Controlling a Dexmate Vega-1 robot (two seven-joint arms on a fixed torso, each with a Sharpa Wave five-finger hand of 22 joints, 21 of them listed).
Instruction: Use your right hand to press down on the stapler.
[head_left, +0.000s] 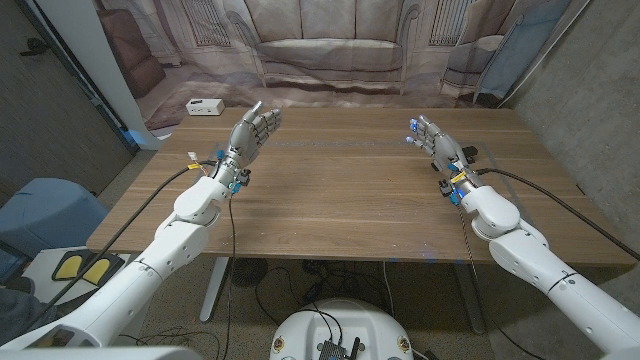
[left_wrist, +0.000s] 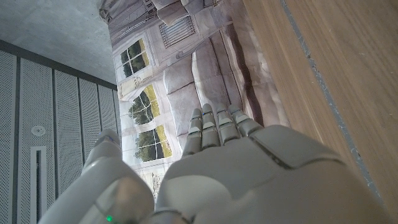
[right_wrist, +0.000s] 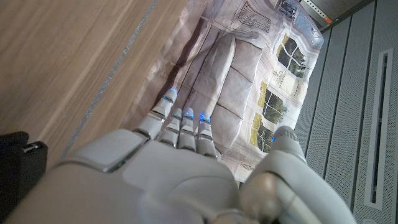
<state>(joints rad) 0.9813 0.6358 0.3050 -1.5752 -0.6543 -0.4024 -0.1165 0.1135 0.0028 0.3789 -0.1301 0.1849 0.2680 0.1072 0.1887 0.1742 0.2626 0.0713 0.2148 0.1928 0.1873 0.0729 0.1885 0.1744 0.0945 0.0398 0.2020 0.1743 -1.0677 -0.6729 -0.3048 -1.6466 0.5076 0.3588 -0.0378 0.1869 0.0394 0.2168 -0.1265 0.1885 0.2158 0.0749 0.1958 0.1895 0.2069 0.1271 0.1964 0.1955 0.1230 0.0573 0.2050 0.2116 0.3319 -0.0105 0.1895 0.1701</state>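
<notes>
Both arms reach in from the bottom corners of the head view, white sleeves trailing black cables. At left of centre the left hand (head_left: 252, 133) stands over the wooden bench (head_left: 340, 200), fingers (head_left: 268, 117) straight, close together and holding nothing. At right of centre the right hand (head_left: 436, 143) is raised the same way, its blue-tipped fingers (head_left: 418, 128) extended and holding nothing; the right wrist view shows those fingers (right_wrist: 185, 127) side by side, pointing toward a printed backdrop (head_left: 330, 45) of a sofa and windows behind the bench. I cannot make out a stapler; a small white box (head_left: 204, 106) sits at the bench's upper left corner, too small to identify.
</notes>
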